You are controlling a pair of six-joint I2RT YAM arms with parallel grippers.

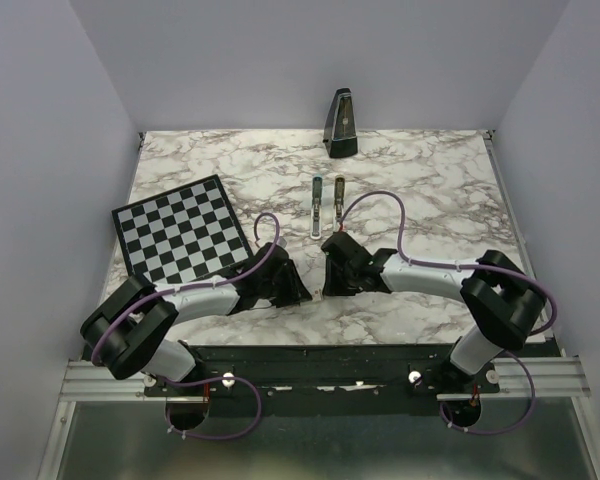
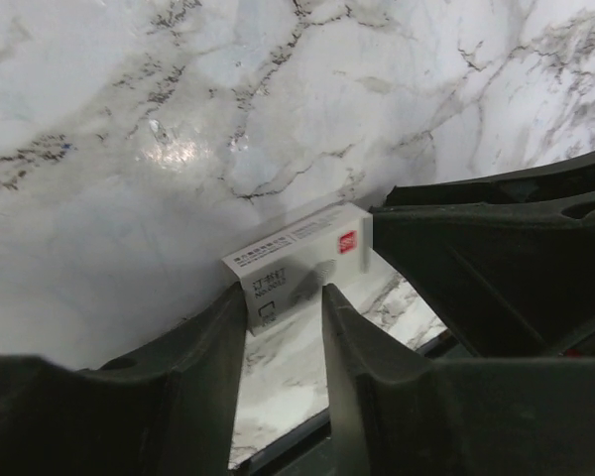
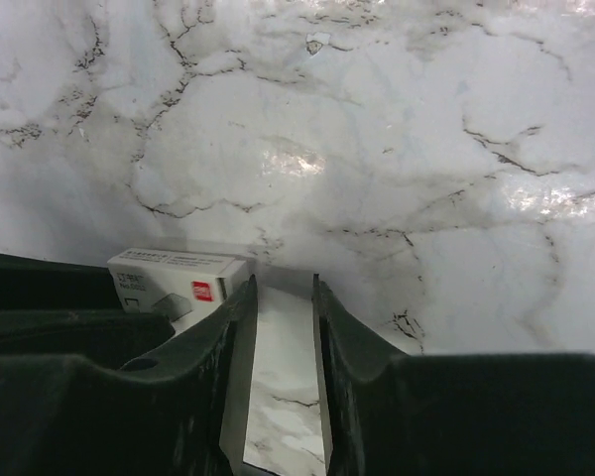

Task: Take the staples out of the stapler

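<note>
Small white box on the marble table: red square logo near one end, rows of dark print on top and side. Too blurred; I can't read any of it.

You have: left gripper, lower centre, fingers parted; small white box at its tips; black housing, right; marble table behind.

i read bare marble across the right of the top view. the chessboard fills the left, the metronome blocks upper centre, two small tubes sit mid-frame, and the white box sits just ahead of the left gripper.
</note>
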